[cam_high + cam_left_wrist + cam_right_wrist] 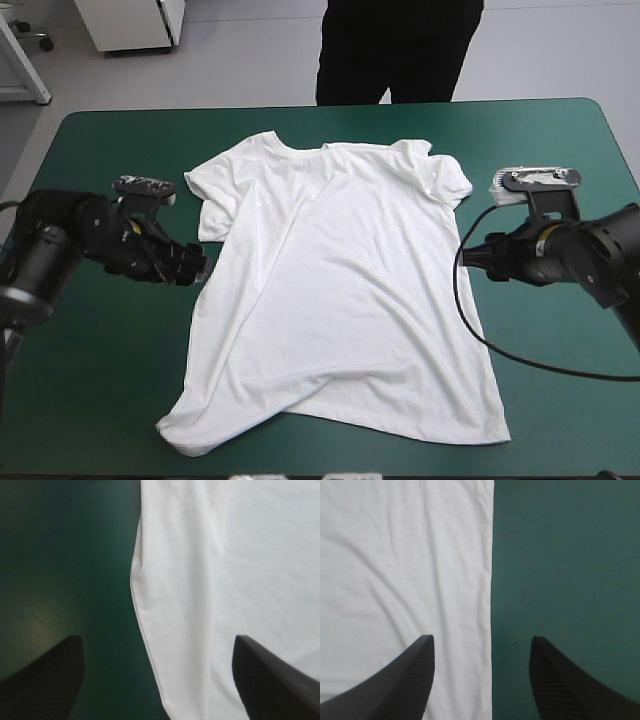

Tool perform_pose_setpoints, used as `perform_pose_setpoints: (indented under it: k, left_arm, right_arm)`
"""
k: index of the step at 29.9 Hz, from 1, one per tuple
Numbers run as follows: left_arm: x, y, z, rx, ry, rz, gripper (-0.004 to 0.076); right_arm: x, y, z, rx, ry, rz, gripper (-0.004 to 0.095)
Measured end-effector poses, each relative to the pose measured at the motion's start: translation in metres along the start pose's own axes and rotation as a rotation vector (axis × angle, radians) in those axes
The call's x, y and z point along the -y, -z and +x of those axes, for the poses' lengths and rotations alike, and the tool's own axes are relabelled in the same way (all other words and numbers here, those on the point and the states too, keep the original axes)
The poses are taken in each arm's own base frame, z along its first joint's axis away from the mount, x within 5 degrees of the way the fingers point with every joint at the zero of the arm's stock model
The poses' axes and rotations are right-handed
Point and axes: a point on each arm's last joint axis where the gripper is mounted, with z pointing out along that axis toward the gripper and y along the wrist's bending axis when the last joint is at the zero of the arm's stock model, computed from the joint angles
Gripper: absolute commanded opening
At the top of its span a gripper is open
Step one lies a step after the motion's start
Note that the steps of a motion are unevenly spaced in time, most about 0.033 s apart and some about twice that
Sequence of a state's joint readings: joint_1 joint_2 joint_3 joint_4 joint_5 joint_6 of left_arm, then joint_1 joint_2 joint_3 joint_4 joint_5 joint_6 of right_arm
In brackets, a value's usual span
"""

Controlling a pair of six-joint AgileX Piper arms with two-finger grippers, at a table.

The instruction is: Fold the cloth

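While the T-shirt (pixel 340 290) lies spread flat across the middle of the teal-green cover (pixel 100 380), collar toward the table's far edge and hem near the front edge, both arms hover well above the table at its sides. The left gripper (pixel 195 265) is at the shirt's left side edge, just below the sleeve, and the right gripper (pixel 475 252) is at the right side edge. In the left wrist view the left gripper (pixel 157 640) stands wide apart, one black finger (pixel 45 680) over bare cover, the other over white cloth, the shirt's edge running between them. The right gripper (pixel 482 638) is partly open astride the straight right edge, holding nothing. Long creases run from the collar toward the near left corner.
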State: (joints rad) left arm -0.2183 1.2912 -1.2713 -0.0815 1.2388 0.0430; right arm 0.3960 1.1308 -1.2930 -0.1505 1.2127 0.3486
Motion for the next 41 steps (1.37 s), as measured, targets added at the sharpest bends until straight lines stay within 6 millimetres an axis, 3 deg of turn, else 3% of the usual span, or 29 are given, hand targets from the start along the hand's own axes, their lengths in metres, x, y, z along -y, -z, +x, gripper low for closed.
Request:
perform_pose_setpoints:
  k: [6, 12, 27, 34, 41]
  left_arm:
    - [-0.004, -0.034, -0.045, -0.058, 0.001, -0.002, 0.058]
    - [-0.007, -0.071, -0.066, -0.13, 0.002, 0.0, 0.058]
    - [-0.013, -0.142, -0.078, -0.22, 0.003, 0.0, 0.058]
    - [-0.015, -0.172, -0.081, -0.229, 0.001, -0.001, 0.0496]
    - [-0.015, -0.191, -0.081, -0.262, 0.005, 0.016, 0.0489]
  right_arm:
    - [0.004, -0.013, -0.019, -0.023, -0.04, 0.008, 0.054]
    - [0.005, -0.016, -0.021, -0.035, -0.042, -0.002, 0.054]
    - [0.005, -0.017, -0.021, -0.038, -0.04, -0.002, 0.054]
    - [0.005, -0.018, -0.022, -0.04, -0.032, -0.002, 0.054]
    - [0.005, -0.018, -0.022, -0.041, -0.028, -0.002, 0.054]
